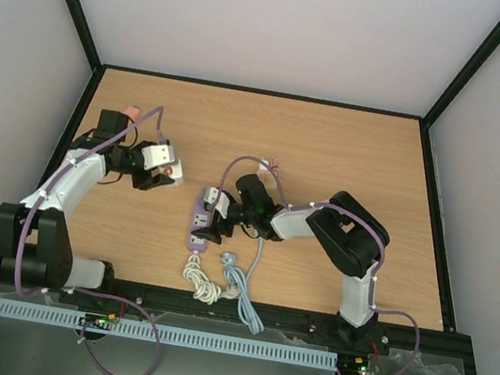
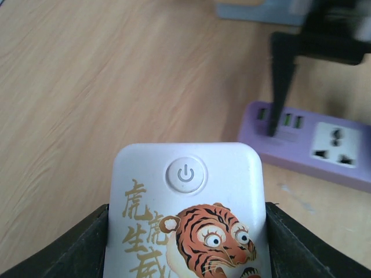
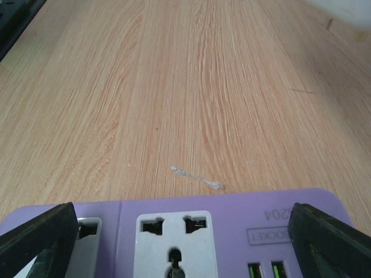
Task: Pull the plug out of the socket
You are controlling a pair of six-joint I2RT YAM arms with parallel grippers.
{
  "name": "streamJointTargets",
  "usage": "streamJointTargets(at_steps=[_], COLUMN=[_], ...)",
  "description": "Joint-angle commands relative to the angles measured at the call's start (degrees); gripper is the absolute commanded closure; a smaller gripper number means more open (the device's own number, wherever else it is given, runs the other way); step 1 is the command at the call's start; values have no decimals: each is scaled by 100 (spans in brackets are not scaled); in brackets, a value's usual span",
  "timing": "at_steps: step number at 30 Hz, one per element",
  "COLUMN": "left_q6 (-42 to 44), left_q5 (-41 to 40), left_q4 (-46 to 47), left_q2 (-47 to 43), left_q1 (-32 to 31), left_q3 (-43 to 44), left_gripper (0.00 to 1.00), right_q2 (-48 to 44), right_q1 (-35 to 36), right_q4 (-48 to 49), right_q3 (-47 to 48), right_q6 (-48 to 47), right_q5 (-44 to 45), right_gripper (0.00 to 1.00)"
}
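Left end effector [image 2: 188,246] gripping plug [image 2: 185,191] (tiger-printed), clear of socket [image 3: 243,217], right end effector [image 3: 184,237] wide-open astride it.

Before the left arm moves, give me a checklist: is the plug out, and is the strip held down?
1. Plug gripped by left gripper: ok.
2. Plug apart from strip: ok.
3. Socket empty: ok.
4. Right gripper open, one finger on the strip: ok.
5. Plug's pins undamaged: cannot tell, hidden.
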Motion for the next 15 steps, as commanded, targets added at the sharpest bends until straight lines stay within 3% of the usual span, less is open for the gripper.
streamJointTargets(at_steps=[1, 6, 15], left_q6=[-846, -1547, -1785], left_q5=[-563, -1605, -2833], left_q4=[1102, 2216, 2919], left_q2=[284, 785, 2098], left_q1=[169, 195, 201], left_q3=[230, 461, 1403], left_gripper=[64, 63, 63], right_q2=[-268, -463, -882], right_q1=[-28, -28, -69], right_q4=[-656, -905, -1257], right_q3=[336, 557, 645], right_q6=[130, 214, 398], right_q5=[58, 5, 57], right_gripper=[2, 2, 2])
